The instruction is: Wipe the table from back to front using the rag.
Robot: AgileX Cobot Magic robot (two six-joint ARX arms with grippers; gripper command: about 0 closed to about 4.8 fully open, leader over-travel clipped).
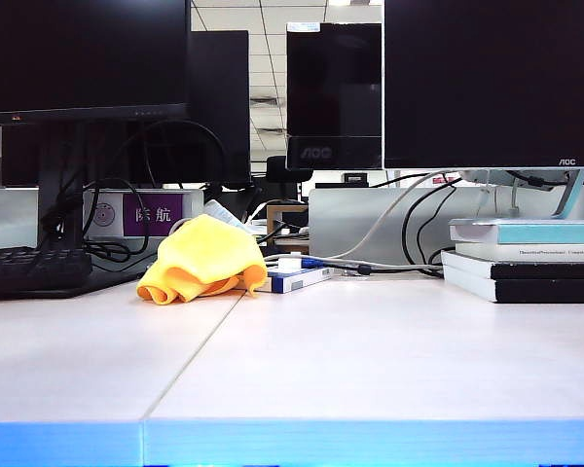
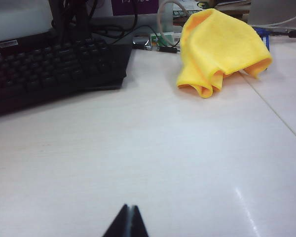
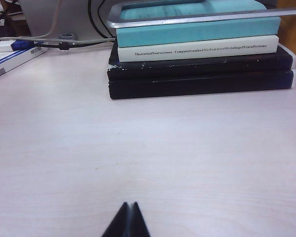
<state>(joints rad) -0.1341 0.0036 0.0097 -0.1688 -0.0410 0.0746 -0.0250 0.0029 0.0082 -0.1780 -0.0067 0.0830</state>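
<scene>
The yellow rag (image 1: pixel 203 260) lies crumpled in a heap at the back of the pale table (image 1: pixel 370 360), just left of the seam. The left wrist view shows the same rag (image 2: pixel 220 49) far ahead of my left gripper (image 2: pixel 129 207), whose black tips are pressed together over bare table with nothing between them. My right gripper (image 3: pixel 129 205) is shut too, empty, hovering over bare table (image 3: pixel 153 148) in front of a stack of books (image 3: pixel 197 59). Neither arm appears in the exterior view. The rag is out of the right wrist view.
A black keyboard (image 1: pixel 29 269) sits at the back left, with monitors (image 1: pixel 492 83) and tangled cables (image 1: pixel 409 233) behind. A book stack (image 1: pixel 526 258) stands at the back right. A small blue-and-white box (image 1: pixel 294 279) lies beside the rag. The table has a blue front edge (image 1: pixel 292 443).
</scene>
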